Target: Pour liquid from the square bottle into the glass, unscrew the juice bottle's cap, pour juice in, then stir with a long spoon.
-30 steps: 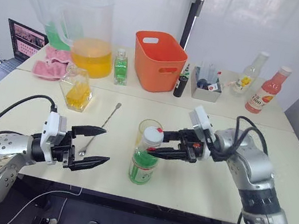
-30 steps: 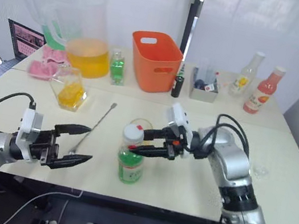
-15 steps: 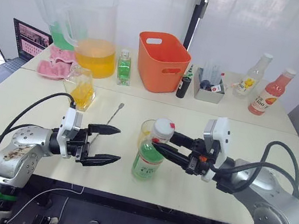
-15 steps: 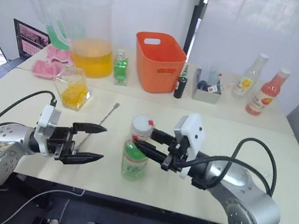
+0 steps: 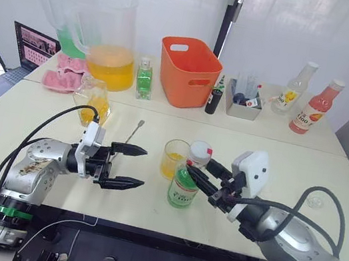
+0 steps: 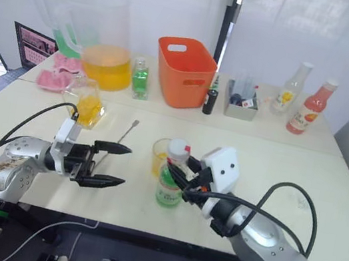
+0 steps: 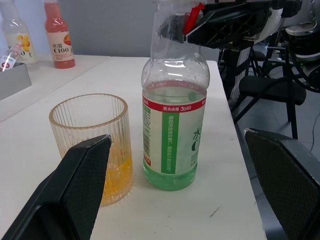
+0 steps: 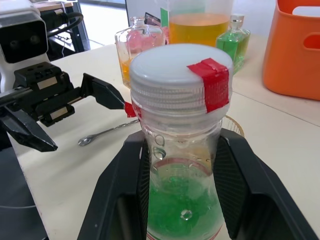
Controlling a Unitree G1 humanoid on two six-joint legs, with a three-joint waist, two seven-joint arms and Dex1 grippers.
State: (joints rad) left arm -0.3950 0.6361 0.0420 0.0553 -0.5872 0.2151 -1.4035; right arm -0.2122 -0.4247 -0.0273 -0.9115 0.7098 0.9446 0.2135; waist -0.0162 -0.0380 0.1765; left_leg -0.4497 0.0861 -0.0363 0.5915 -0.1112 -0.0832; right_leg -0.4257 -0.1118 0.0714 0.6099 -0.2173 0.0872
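Observation:
The juice bottle (image 5: 183, 187), clear with green liquid and a white cap (image 5: 199, 153) marked with red tape, stands slightly tilted just right of the ribbed glass (image 5: 173, 159). The glass holds some orange liquid. My right gripper (image 5: 190, 170) is shut on the juice bottle below its cap; its black fingers (image 8: 125, 190) press both sides. My left gripper (image 5: 143, 168) hangs open left of the glass, its wide-spread fingers (image 7: 75, 195) pointing at the glass and bottle. The long spoon (image 5: 137, 129) lies behind the left gripper. The square bottle (image 5: 96, 100) with orange liquid stands further left.
Along the back stand an orange bin (image 5: 188, 71), a large pitcher of orange liquid (image 5: 111, 41), a small green bottle (image 5: 144, 79), a grey caddy (image 5: 242, 100) and two drink bottles (image 5: 309, 108). A laptop (image 5: 32, 47) and pink cloth (image 5: 62, 77) sit far left.
The camera has shifted. The juice bottle, held by my right gripper, has gone from in front of the glass to its right side. My left gripper stays open.

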